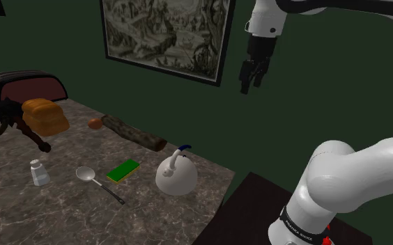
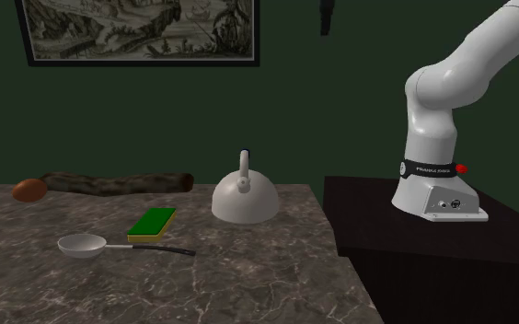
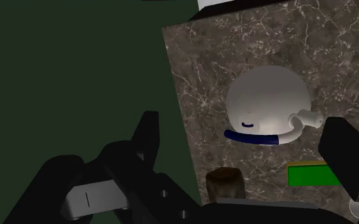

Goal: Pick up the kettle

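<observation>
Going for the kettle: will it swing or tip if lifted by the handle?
The kettle looks rigid, and its wide dome base probably resists tipping. Grasped by the thin arched handle, it may swing or pivot; the smooth surface could be slippery.

Kitchen: marbled counter [image 1: 63, 216], kettle [image 1: 175, 178], toaster [image 1: 28, 86], bread loaf [image 1: 45, 116].
</observation>
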Action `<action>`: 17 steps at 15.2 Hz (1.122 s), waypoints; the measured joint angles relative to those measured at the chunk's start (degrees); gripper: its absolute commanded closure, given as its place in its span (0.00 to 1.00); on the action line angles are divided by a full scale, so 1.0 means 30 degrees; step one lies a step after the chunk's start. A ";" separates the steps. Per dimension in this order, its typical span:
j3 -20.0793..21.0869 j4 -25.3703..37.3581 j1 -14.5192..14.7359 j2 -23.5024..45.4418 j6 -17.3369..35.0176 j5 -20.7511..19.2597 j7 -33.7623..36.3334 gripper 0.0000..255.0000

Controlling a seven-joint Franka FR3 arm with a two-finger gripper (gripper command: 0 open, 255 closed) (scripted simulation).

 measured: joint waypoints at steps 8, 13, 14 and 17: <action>0.2369 -0.2874 -0.1063 0.0305 0.3275 0.1831 0.6068 0.00; 0.4478 -0.4033 -0.1992 0.2070 0.6428 0.3145 1.1125 0.00; 0.4868 -0.4243 -0.2203 0.2482 0.7094 0.3347 1.2105 0.00; 0.6109 -0.4609 -0.2864 0.3923 0.9086 0.3834 1.5106 0.00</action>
